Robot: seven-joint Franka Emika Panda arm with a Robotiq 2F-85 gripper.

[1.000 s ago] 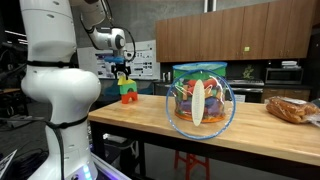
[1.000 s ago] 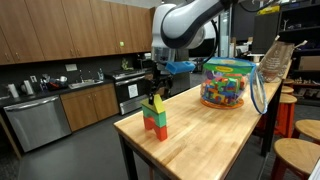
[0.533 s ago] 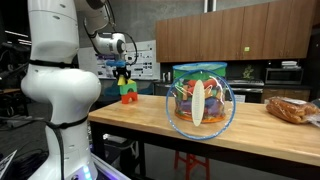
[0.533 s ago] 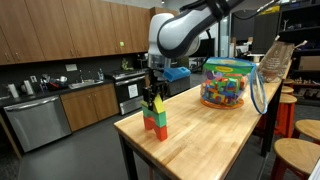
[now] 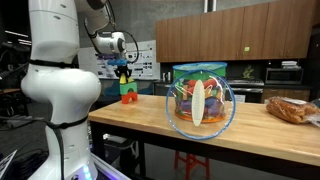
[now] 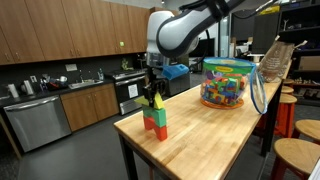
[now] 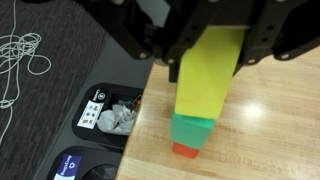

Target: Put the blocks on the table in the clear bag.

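The blocks form one upright stack near the table's (image 6: 205, 145) end. A yellow block (image 7: 208, 78) is on top, a green block (image 7: 193, 130) is under it and a red-orange block (image 7: 185, 150) is at the bottom. In both exterior views the stack (image 5: 128, 93) (image 6: 155, 118) stands far from the clear bag (image 5: 200, 100) (image 6: 225, 85), which is full of coloured toys. My gripper (image 7: 210, 55) hangs straight above the stack. Its dark fingers (image 7: 160, 55) press on both sides of the yellow block, which still rests on the green one.
A brownish bread-like bundle (image 5: 290, 108) lies past the bag at the far end of the table (image 5: 130, 122). Wooden stools (image 6: 300, 130) stand beside the table. Below the table edge, the wrist view shows black bins (image 7: 108, 112) and loose white cable (image 7: 25, 55) on the floor.
The gripper has come down a little onto the top of the stack and its jaws have closed from wide open onto the yellow block. The yellow block has shifted and turned; the two blocks under it have not moved.
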